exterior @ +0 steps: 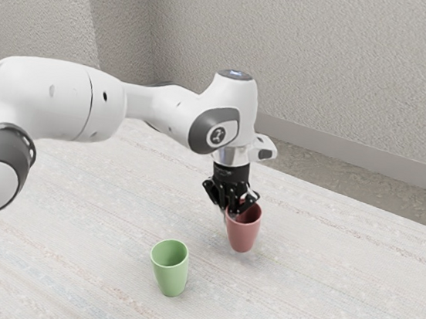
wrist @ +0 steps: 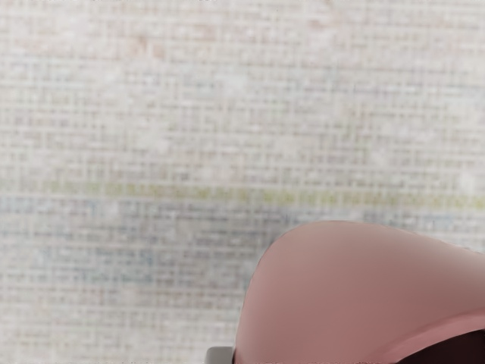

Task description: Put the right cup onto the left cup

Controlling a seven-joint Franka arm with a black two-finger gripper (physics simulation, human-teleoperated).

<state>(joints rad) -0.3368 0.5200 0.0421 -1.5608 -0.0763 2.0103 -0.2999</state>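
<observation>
The gripper (exterior: 230,214) pinches the far pink cup (exterior: 243,236) by its rim, a sound hold on likely light, stiff walls.

Indoors, kind unclear, rough walls (exterior: 327,57), pale tabletop (exterior: 81,221)

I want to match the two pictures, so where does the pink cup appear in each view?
Exterior view: the pink cup is near the centre, to the exterior view's right of the green cup.
Wrist view: the pink cup is large in one corner, cut by the edge.
Shared landmark: the pale, streaked tabletop.
</observation>
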